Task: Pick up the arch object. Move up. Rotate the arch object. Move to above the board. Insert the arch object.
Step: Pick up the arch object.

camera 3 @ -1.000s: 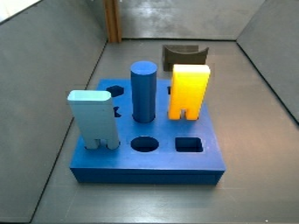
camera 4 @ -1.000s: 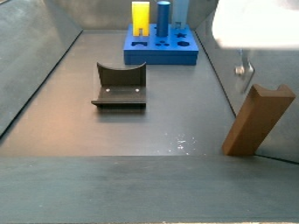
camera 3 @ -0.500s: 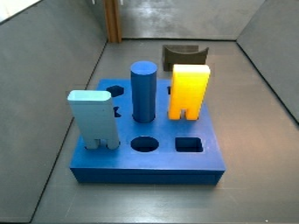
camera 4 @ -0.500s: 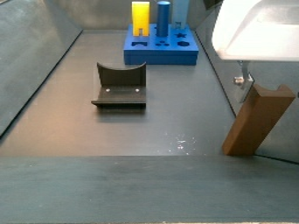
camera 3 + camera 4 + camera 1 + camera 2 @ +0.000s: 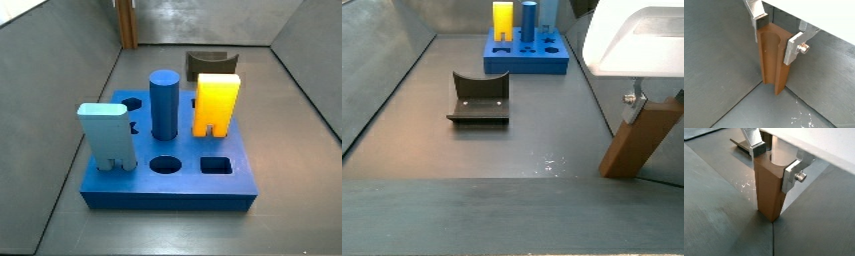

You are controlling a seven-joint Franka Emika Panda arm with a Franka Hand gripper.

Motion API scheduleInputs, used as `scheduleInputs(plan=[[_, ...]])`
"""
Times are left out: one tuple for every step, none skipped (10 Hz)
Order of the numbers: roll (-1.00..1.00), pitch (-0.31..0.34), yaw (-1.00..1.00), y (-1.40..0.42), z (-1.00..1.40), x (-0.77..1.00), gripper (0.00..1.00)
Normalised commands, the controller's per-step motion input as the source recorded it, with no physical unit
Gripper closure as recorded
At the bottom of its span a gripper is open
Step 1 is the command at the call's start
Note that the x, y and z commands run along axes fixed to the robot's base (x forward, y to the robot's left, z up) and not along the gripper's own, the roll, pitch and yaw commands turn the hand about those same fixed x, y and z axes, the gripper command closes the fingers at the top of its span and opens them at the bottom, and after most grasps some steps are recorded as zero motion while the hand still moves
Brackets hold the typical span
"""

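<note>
No readable text, labels, brands or numbers in any view. Gripper [image 5: 776, 35] straddling the arch object [image 5: 774, 62] is unmarked; the board [image 5: 171, 186] is plain blue too.

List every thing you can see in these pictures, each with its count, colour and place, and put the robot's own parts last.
Board: one, blue, on the floor.
Yellow block: one, standing in the board.
Cylinder: one, blue, upright in the board.
Light blue block: one, at a board corner.
Notched block: one, dark, on the floor apart from the board.
Arch: one, brown, upright by the wall.
Gripper: one, silver fingers either side of the arch's top.
</note>
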Motion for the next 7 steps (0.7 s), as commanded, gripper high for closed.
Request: scheduleInputs(plan=[[0.0,0.0,0.0,0.0,0.0,0.0,1.0],[0.0,0.0,0.0,0.0,0.0,0.0,1.0],[0.0,0.0,0.0,0.0,0.0,0.0,1.0],[0.0,0.0,0.0,0.0,0.0,0.0,1.0],[0.0,0.0,0.0,0.0,0.0,0.0,1.0],[0.0,0.0,0.0,0.0,0.0,0.0,1.0],[0.0,0.0,0.0,0.0,0.0,0.0,1.0]])
